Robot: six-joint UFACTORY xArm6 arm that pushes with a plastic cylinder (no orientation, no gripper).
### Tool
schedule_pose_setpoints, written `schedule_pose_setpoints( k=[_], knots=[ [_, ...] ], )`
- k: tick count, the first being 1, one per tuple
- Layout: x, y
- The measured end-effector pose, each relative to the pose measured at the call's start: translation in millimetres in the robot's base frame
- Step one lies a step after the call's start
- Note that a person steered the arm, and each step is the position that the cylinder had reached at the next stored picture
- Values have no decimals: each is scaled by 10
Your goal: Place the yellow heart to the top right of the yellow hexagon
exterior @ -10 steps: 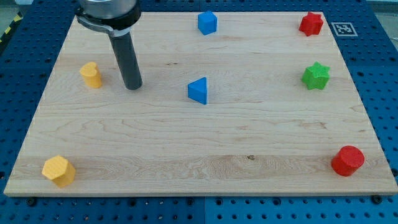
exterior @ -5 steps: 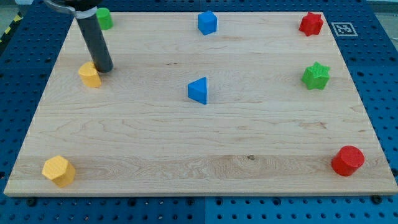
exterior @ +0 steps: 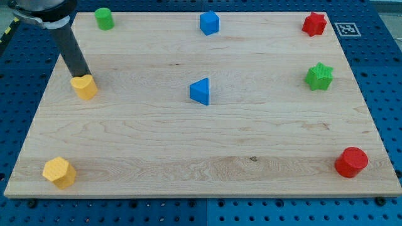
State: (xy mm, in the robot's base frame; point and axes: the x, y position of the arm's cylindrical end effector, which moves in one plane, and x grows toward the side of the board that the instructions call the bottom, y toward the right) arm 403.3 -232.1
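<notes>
The yellow heart [exterior: 84, 86] lies on the wooden board [exterior: 201, 150] at the view's left. The yellow hexagon [exterior: 59, 172] sits in the bottom left corner, well below the heart. My tip [exterior: 80, 75] stands at the heart's upper left edge, touching it or very close to it. The dark rod rises from there toward the view's top left.
A green cylinder [exterior: 104, 18] is at the top left, a blue cube [exterior: 209, 23] at top centre, a blue triangle [exterior: 200, 91] mid-board. A red star [exterior: 314, 24], a green star [exterior: 319, 76] and a red cylinder [exterior: 350, 162] line the right side.
My tip has moved left from right of the heart to its upper left edge. The heart has shifted slightly down and left. The green cylinder has come into view.
</notes>
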Motion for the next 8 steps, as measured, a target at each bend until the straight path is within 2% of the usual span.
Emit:
schedule_pose_setpoints(
  k=[2, 3, 4, 6, 7, 8],
  knots=[
    [153, 301],
    [566, 207],
    [692, 185],
    [246, -2],
    [773, 4],
    [893, 16]
  ],
)
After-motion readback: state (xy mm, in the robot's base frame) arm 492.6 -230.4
